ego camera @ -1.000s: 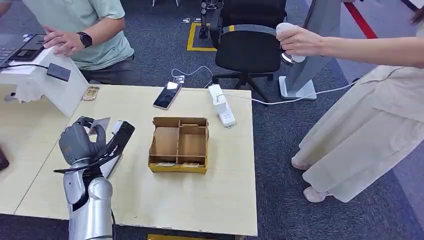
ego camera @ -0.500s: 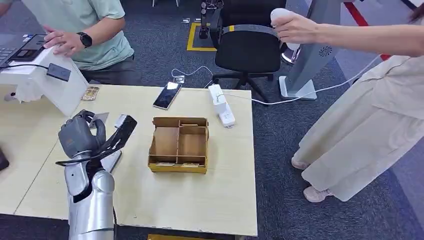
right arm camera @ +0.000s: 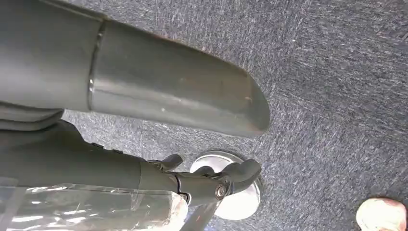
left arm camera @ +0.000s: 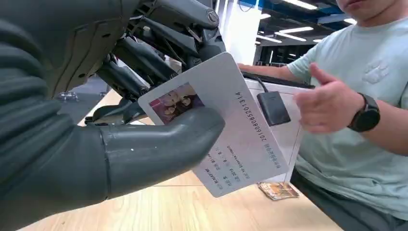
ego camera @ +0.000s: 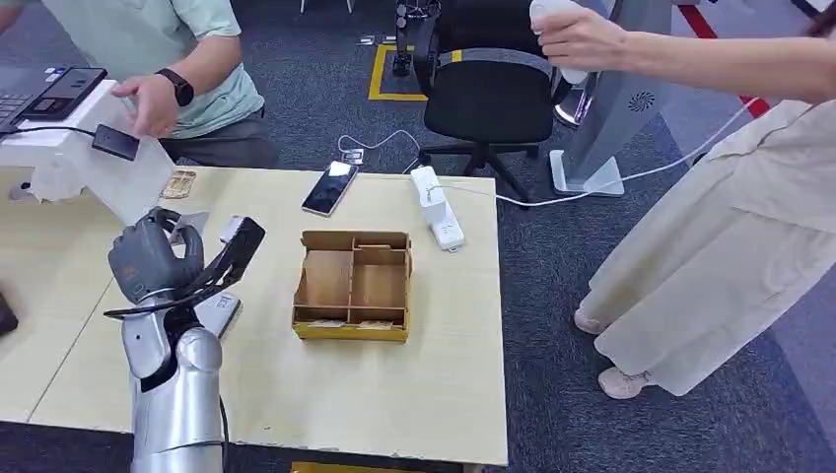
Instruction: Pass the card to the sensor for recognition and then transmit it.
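My left hand [ego camera: 153, 258] is raised over the table's left part and pinches a white ID card [ego camera: 193, 224] between thumb and fingers. In the left wrist view the card [left arm camera: 216, 130] shows a small photo and printed numbers, and my thumb lies across it. The sensor is a small black reader [ego camera: 115, 142] on the slanted white box [ego camera: 148, 182], a little beyond the card; it appears as a dark block [left arm camera: 273, 107] just past the card's edge. My right hand [right arm camera: 144, 86] hangs over grey carpet, fingers apart, holding nothing.
A seated person's hand [ego camera: 153, 103] hovers beside the reader. A divided cardboard box [ego camera: 353, 284], a phone [ego camera: 329, 187] and a power strip [ego camera: 437, 207] lie on the table. A standing person [ego camera: 730, 227] is at the right, with a black chair [ego camera: 490, 89] behind the table.
My left hand has shifted slightly left toward the white box with the card. The seated person's hand lifted off the box top and moved beside the reader. The standing person's arm rose.
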Controlling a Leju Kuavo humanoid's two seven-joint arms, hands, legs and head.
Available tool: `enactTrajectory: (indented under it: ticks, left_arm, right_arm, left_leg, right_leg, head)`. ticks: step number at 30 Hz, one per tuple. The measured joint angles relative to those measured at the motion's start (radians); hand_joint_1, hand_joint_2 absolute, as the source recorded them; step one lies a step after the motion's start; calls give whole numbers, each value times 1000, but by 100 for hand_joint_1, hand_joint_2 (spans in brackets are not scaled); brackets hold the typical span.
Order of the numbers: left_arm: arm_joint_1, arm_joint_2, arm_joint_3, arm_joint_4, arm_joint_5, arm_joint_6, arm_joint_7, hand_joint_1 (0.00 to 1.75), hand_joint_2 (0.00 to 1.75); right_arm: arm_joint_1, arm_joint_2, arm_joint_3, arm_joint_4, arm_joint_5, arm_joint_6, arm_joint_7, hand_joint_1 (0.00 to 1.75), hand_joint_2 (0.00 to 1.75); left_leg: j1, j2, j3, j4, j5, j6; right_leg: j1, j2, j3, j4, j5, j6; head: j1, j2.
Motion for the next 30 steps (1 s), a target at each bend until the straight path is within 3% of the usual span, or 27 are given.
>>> enactTrajectory:
  ticks: [16, 30]
  left_arm:
    - [-46, 4, 10, -42, 16, 34, -5, 175, 175]
    - [-53, -22, 9, -42, 34, 37, -22, 175, 175]
  right_arm:
    - [4, 0, 3, 0, 0, 1, 2, 0, 0]
    - [5, 0, 10, 0, 0, 4, 8, 0, 0]
  left_leg:
    - [0, 0, 0, 0, 0, 0]
    - [0, 0, 0, 0, 0, 0]
  right_leg:
    - [0, 0, 0, 0, 0, 0]
    - [0, 0, 0, 0, 0, 0]
  head:
    - [0, 0]
    - [0, 0]
